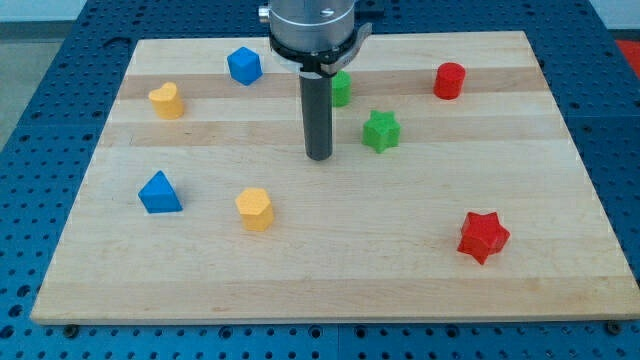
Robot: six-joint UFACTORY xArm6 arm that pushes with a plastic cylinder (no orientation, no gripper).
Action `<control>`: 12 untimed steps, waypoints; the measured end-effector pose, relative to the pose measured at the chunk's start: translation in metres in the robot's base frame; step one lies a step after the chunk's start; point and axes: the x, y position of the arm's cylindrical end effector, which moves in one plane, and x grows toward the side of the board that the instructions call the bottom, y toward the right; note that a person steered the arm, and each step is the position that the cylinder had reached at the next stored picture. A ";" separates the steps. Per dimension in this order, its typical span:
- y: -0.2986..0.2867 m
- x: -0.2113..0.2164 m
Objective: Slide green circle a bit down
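Observation:
The green circle (341, 89) sits near the view's top centre on the wooden board (330, 280), partly hidden behind my rod. My tip (318, 156) rests on the board below and slightly left of the green circle, clearly apart from it. A green star (380, 131) lies to the right of my tip, below and right of the green circle.
A blue hexagon-like block (244, 66) and a yellow block (167, 100) lie at the top left. A red cylinder (449, 80) is at the top right. A blue triangle (159, 192), a yellow block (255, 209) and a red star (483, 236) lie lower down.

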 end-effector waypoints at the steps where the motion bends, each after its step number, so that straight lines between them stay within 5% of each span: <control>1: -0.007 -0.054; 3: -0.064 -0.084; 4: -0.060 -0.135; 5: -0.039 -0.143; 9: 0.067 -0.173; 12: 0.033 -0.138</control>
